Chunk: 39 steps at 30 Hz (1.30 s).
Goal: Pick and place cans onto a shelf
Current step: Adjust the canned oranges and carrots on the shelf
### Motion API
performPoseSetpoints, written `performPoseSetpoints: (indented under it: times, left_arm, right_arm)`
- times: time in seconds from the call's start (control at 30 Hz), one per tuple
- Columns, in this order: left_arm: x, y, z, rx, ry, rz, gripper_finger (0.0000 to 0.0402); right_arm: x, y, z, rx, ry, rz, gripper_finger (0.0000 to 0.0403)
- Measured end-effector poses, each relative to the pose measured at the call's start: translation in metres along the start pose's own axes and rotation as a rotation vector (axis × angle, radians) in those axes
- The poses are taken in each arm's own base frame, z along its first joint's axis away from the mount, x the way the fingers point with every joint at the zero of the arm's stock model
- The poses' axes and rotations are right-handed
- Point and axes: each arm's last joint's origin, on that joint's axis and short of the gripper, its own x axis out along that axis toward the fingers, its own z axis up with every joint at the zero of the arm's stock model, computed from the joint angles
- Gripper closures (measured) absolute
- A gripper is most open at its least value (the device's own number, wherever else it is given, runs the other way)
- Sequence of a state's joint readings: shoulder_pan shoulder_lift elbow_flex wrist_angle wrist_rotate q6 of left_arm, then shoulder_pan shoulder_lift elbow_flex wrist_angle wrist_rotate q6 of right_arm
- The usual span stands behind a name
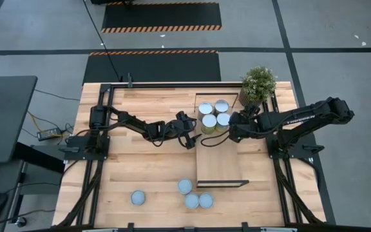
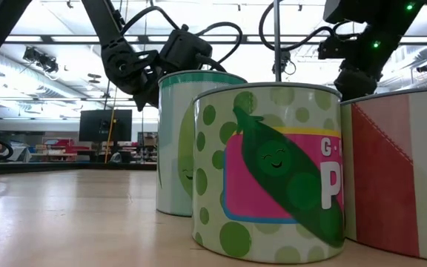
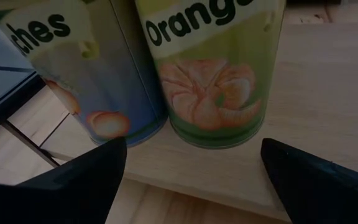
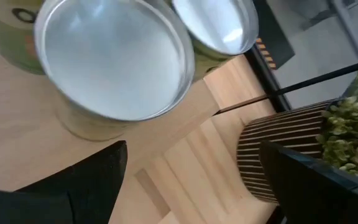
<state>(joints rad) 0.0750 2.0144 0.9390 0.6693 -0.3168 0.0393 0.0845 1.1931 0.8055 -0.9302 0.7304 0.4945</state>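
Here, four cans [image 1: 213,115] are crowded at the shelf's [image 1: 220,164] far end, four more [image 1: 191,193] near the bench's [image 1: 140,167] front edge. Both grippers, left [image 1: 192,131] and right [image 1: 232,127], flank them, fingers apart and empty; a sideways nudge could topple the cluster.

Potted plant [image 1: 258,84] at table [image 1: 140,167] corner
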Motion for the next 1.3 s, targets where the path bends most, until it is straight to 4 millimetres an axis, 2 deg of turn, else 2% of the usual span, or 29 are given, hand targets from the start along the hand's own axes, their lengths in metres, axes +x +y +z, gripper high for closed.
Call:
performPoseSetpoints:
  times: [0.43,1.07,1.3]
  left_arm:
    - [0.0,0.0,0.0,-0.001,0.0,0.0,0.0024]
    - [0.0,0.0,0.0,-0.001,0.0,0.0,0.0024]
    - [0.0,0.0,0.0,-0.001,-0.001,0.0,0.0024]
  right_arm:
    - [0.004,-0.008,0.006,-0.06,-0.058,-0.142,0.003]
    - [0.021,-0.027,0.021,-0.132,-0.052,-0.21,0.003]
    - [0.006,-0.039,0.028,-0.042,0.006,-0.052,0.003]
